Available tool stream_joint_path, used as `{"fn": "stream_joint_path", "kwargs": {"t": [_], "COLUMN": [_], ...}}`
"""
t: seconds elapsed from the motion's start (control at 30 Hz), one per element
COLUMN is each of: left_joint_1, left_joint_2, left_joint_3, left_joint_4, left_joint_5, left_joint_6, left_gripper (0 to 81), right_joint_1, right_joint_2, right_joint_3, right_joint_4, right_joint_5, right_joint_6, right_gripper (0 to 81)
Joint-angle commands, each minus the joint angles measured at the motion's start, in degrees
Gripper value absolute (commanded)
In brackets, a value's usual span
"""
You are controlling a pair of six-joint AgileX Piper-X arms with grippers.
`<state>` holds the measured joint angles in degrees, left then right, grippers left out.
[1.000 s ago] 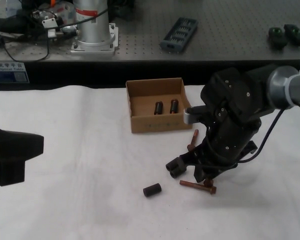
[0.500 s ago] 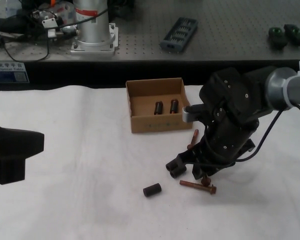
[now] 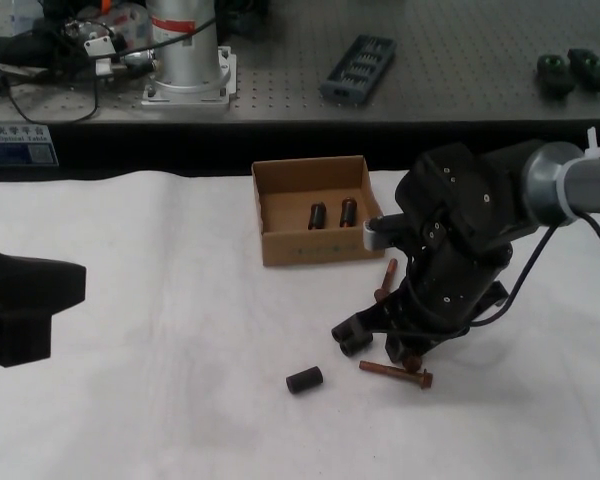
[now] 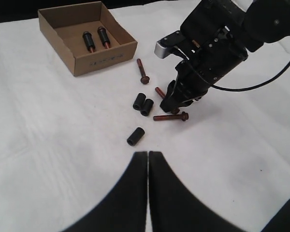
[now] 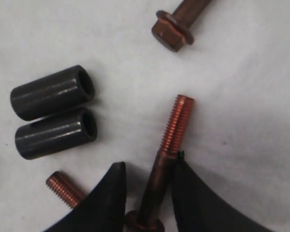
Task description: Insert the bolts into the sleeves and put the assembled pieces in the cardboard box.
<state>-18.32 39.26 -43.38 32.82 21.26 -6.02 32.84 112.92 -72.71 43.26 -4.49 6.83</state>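
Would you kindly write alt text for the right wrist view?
The right gripper straddles a copper bolt lying on white cloth, its fingers open on either side of the shank. Two black sleeves lie side by side nearby, with parts of two more bolts showing.

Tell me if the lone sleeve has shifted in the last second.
No. The lone sleeve sits where it was, equally far from the cardboard box.
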Motion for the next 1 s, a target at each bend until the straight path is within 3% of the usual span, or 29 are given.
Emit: {"fn": "stream_joint_path", "kwargs": {"t": [0.0,0.17,0.33,0.43,0.73,0.97], "left_joint_1": [0.3,0.3,0.3,0.3,0.3,0.3], "left_joint_2": [-0.4,-0.4,-0.4,-0.4,-0.4,-0.4], "left_joint_3": [-0.1,-0.1,-0.1,-0.1,-0.1,-0.1], "left_joint_4": [-0.8,-1.1,-1.7,-1.7,-1.7,-1.7], "left_joint_5": [-1.2,-1.3,-1.3,-1.3,-1.6,-1.6], "left_joint_6": [0.9,0.9,0.9,0.9,0.9,4.0], "left_gripper": [0.7,0.7,0.7,0.7,0.7,0.7], "right_joint_1": [-0.1,-0.1,-0.1,-0.1,-0.2,-0.2], "right_joint_2": [1.2,1.2,1.1,0.4,-2.6,-4.9], "right_joint_3": [-0.2,-0.2,-0.7,-1.9,-3.7,-3.5], "right_joint_4": [2.1,2.6,3.4,4.8,6.7,12.2], "right_joint_5": [1.4,2.4,2.4,2.4,2.6,2.6], "right_joint_6": [0.0,0.0,0.0,-1.9,-18.5,-45.0], "right_gripper": [25.6,21.1,0.3,2.9,2.9,2.9]}}
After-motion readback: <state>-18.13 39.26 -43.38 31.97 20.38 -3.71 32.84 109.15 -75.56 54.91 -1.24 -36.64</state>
